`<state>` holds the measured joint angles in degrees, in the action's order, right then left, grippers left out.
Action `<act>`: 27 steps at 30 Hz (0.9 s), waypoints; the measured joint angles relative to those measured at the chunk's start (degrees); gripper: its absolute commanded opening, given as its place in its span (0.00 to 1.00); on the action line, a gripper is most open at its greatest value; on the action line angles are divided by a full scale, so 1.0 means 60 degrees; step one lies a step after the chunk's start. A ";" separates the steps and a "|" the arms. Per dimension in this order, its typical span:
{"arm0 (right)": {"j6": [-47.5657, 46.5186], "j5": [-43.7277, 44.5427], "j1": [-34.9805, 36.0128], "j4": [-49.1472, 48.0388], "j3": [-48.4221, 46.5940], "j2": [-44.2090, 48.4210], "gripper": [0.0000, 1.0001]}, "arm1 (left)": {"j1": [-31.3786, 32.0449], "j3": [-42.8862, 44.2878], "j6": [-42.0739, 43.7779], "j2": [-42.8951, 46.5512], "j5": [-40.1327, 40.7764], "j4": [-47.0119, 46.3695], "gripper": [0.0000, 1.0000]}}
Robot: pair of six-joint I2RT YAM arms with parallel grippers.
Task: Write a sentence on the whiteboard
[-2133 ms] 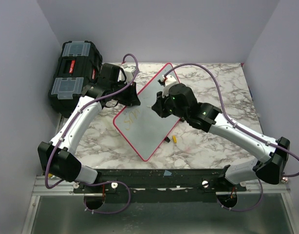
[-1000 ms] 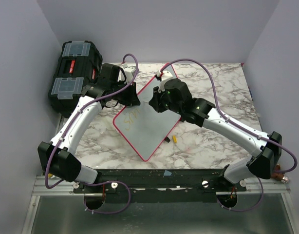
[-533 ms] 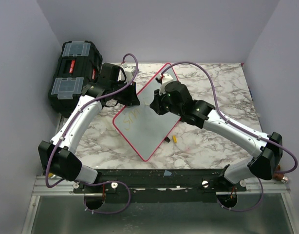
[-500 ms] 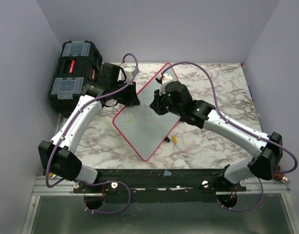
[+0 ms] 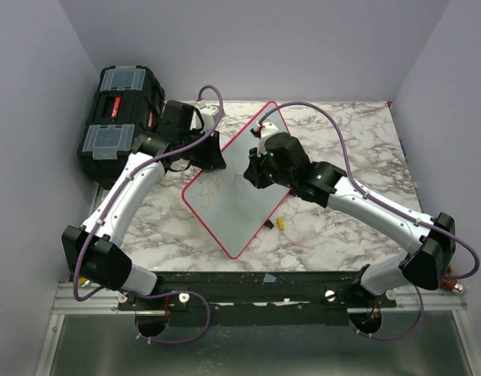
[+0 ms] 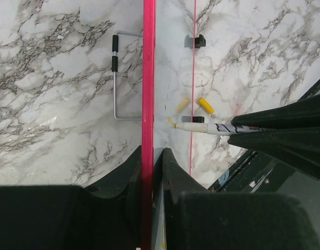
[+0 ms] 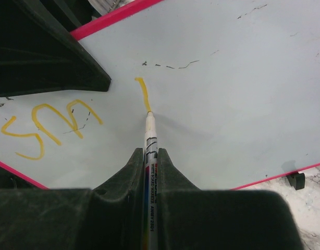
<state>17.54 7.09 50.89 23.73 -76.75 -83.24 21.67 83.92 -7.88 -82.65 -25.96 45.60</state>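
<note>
Marble tabletop (image 5: 374, 133) | left fingers (image 6: 170, 172) pinch glossy whiteboard (image 5: 233, 207), pink frame (image 6: 147, 78) | right fingers (image 7: 168, 166) pinch slim marker (image 7: 150, 140)

- Whiteboard (image 7: 228, 104): yellow letters (image 7: 45, 127), handwritten, reading roughly "Sm"; to their right, a single short yellow stroke (image 7: 144, 94).
- Marker (image 7: 150, 151): small print along the barrel, too blurred to read.

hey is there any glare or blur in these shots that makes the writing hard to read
Top view: even light, no strong glare, but the yellow writing on the whiteboard is small and faint. Right wrist view: strokes and marker tip sharp, a soft shadow beside the tip. Left wrist view: board nearly edge-on, writing unreadable.
</note>
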 measured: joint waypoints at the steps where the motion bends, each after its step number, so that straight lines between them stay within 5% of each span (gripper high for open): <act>1: 0.0000 0.0000 0.0000 0.0047 -0.0004 0.0004 0.01 | 0.0004 0.0004 0.0000 0.0000 0.0000 0.0000 0.00; 27: 0.0073 0.0197 0.0000 0.0047 -0.1614 -0.0291 0.01 | 0.0062 0.0087 0.0095 0.0000 0.0004 -0.0004 0.00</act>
<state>17.98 8.27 50.89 24.01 -86.43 -84.99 22.04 84.44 -7.31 -82.65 -25.93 45.58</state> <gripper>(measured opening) 0.111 0.160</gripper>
